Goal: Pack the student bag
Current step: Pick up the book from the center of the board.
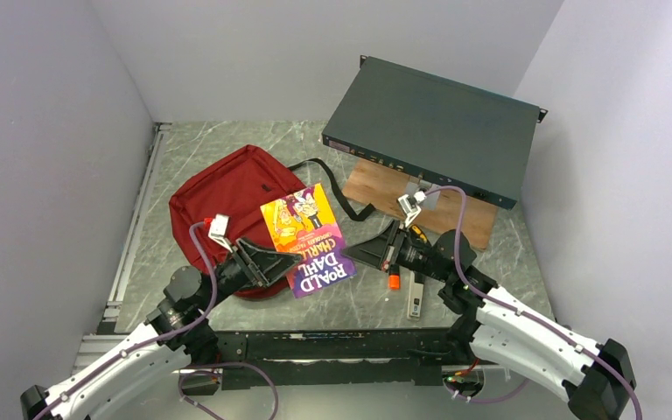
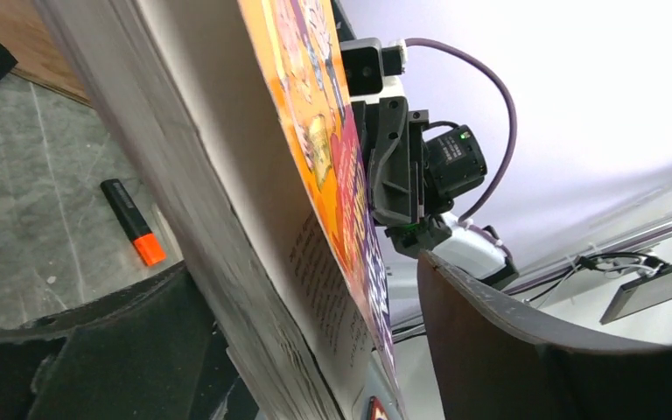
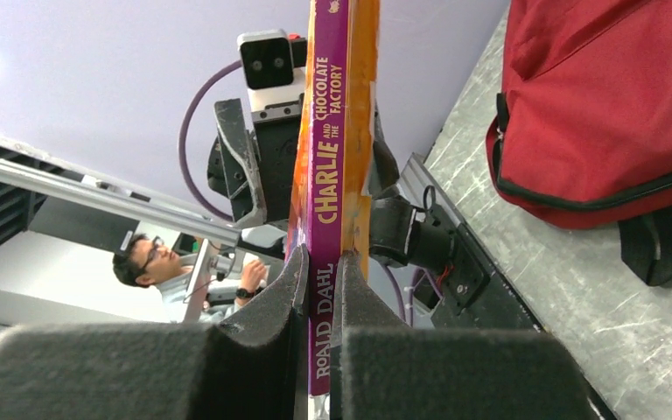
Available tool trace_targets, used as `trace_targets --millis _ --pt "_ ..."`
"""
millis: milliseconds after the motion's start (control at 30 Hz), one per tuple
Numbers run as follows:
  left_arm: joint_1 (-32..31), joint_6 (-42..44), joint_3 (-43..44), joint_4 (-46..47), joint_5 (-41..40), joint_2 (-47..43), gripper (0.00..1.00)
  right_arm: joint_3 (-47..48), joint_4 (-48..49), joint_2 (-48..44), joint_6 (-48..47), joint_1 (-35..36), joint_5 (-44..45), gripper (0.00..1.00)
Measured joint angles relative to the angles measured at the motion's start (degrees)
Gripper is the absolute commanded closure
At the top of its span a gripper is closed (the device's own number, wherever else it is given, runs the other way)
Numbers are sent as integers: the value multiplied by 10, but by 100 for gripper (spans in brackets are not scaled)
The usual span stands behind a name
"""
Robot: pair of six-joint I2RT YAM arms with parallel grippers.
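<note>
Right pincer is clamped on the spine of a book. From its own wrist camera we see both dark foam-faced fingers pressed against the purple spine, which carries yellow lettering. Left pincer stands wide at the opposite edge. Its wrist camera shows the pages running between the two fingers, with a clear gap on the cover side.

The book is a thin glossy paperback with an orange and purple cover, held above the table, a grey marbled slab.

The bag, of soft dark red fabric with black trim, lies slumped on the table just behind the left pincer. A black strap trails toward a wooden board, and a flat dark teal metal box rests on that board.

A black marker with an orange cap lies below the right pincer. The left wrist camera shows it plainly; from above, the arm partly covers it. Only the overhead camera shows the box.
</note>
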Motion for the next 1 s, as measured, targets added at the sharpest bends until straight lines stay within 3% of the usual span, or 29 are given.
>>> trace_targets --millis 300,433,733,833,967,1000 --pt "0 -71 -43 89 10 13 8 -8 106 22 79 -4 -43 100" --pt "2 -92 -45 133 19 27 12 -9 151 36 110 -6 -55 100" --pt "3 -104 -54 185 26 18 45 -9 158 40 112 -7 -57 100" --pt "3 -94 -45 153 24 2 63 -6 111 39 87 -7 -56 100" --pt "3 -73 -31 101 17 -17 79 19 29 39 43 -7 -52 100" --pt "3 -70 -30 92 14 -20 82 28 13 39 30 -7 -51 96"
